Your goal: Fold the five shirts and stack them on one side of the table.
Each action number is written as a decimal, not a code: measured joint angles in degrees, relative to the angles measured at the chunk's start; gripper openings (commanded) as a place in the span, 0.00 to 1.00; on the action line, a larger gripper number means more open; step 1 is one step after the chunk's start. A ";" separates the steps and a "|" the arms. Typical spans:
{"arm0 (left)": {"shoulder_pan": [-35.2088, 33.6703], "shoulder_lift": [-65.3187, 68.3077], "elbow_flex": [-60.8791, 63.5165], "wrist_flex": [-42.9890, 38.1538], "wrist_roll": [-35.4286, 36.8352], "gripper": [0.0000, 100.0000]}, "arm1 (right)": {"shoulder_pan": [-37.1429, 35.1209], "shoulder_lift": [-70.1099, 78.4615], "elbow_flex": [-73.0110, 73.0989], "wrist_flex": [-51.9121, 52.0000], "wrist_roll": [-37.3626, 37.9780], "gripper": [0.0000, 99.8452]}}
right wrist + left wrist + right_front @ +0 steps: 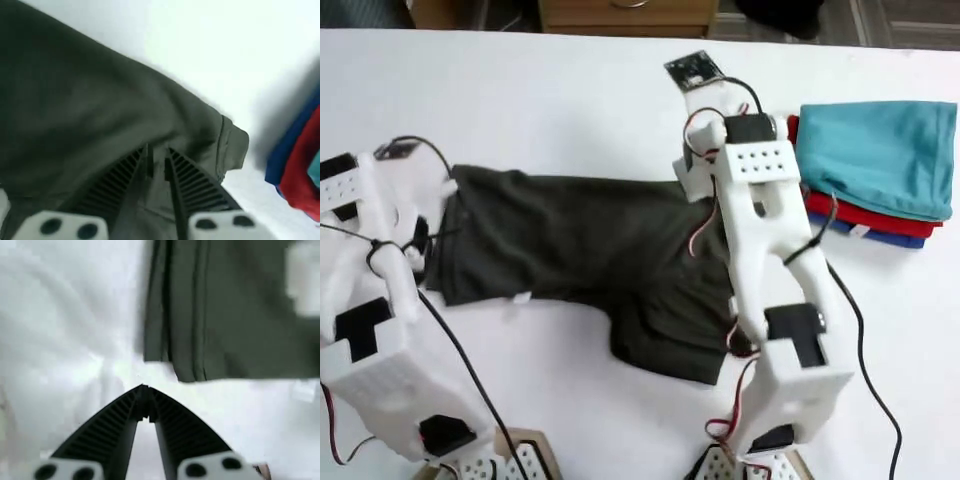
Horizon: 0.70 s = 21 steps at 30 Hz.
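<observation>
A dark green shirt (600, 250) lies spread across the middle of the white table (540, 90), with one part hanging toward the front. My right gripper (692, 170) is at its far right edge; in the right wrist view it (157, 150) hovers over the cloth (90, 100) beside a sleeve hem (232, 142), holding nothing, with a narrow gap between its fingers. My left gripper (428, 245) stands at the shirt's left edge; in the left wrist view it (144, 390) is shut on nothing over bare table, just short of the folded hem (185, 345).
At the right side lies a stack of folded shirts: teal (880, 155) on top, then red (865, 215) and blue (885, 238). The stack's blue edge (290, 145) is close to the right gripper. Cables trail beside both arms. The table's far left part is bare.
</observation>
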 measured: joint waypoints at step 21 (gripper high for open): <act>2.20 0.00 16.26 -13.89 1.58 0.11 | -1.58 -3.43 0.00 0.70 0.09 0.08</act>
